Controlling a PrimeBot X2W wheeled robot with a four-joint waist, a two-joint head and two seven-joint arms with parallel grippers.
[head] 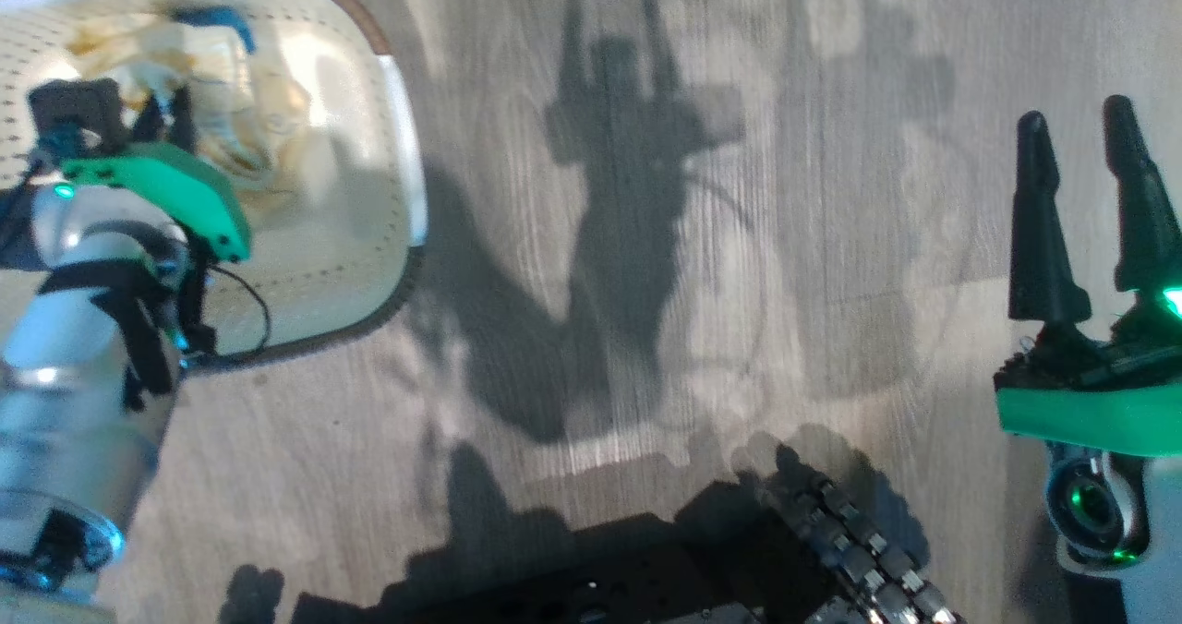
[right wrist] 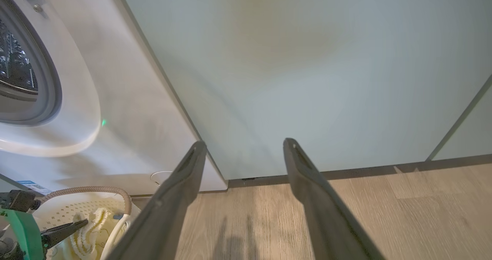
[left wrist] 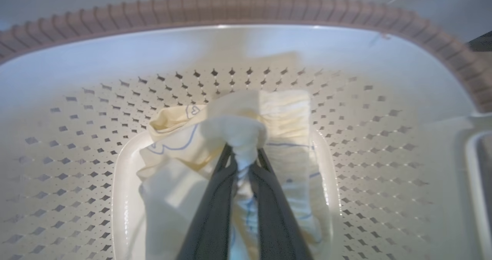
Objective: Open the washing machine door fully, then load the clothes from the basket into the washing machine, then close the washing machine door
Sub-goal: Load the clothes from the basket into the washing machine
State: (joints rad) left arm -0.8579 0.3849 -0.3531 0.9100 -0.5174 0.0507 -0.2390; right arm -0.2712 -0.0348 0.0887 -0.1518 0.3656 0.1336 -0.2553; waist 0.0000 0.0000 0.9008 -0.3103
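The left arm is reaching down into the basket (left wrist: pixel 384 129), its left gripper (left wrist: pixel 244 154) clamping a bunched fold of the clothes (left wrist: pixel 173 183) lying on the basket's bottom, while the right gripper (right wrist: pixel 245 146) is hovering spread wide and empty over the floor (right wrist: pixel 403 214).

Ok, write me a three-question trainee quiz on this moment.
1. True or false: the left tool is shut on the clothes inside the basket.
2. The right tool is: A) open and empty; B) holding cloth; C) gripping a handle.
3. What flat surface does the right tool face?
Key: 1 true; 2 A; 3 the pale green cabinet door.
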